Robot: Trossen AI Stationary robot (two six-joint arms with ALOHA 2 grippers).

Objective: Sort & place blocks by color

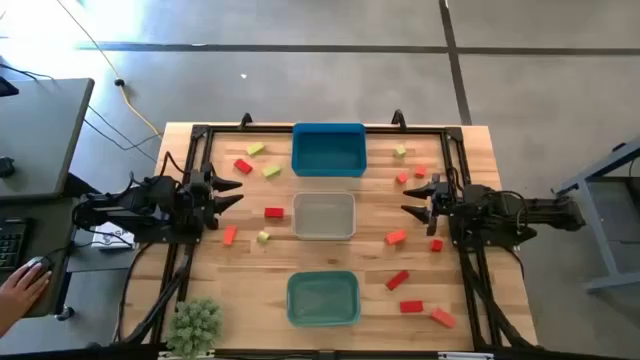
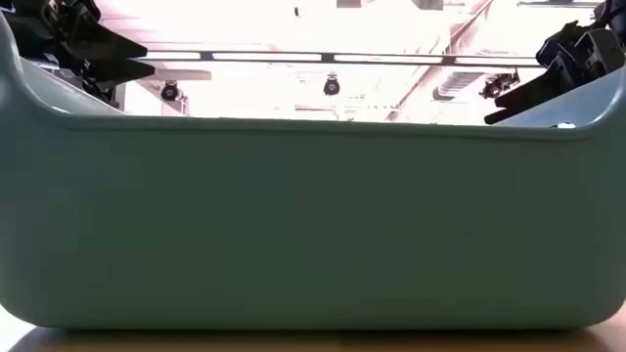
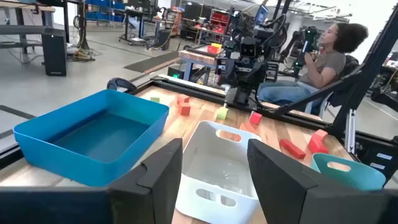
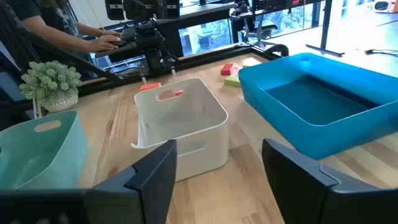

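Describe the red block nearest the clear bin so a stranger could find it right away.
Three bins run down the table's middle; take the clear bin between the blue bin and the teal bin. Just off its left-arm side lies a red block. Its nearest neighbours are an orange block and a yellow-green block.

blue bin point(image 1: 328, 150) — clear-grey bin point(image 1: 323, 216) — teal bin point(image 1: 323, 298) | potted plant point(image 1: 196, 322)

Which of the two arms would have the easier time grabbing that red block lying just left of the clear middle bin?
The left gripper, probably. The red block lies on its side of the clear bin; the right gripper waits beyond it.
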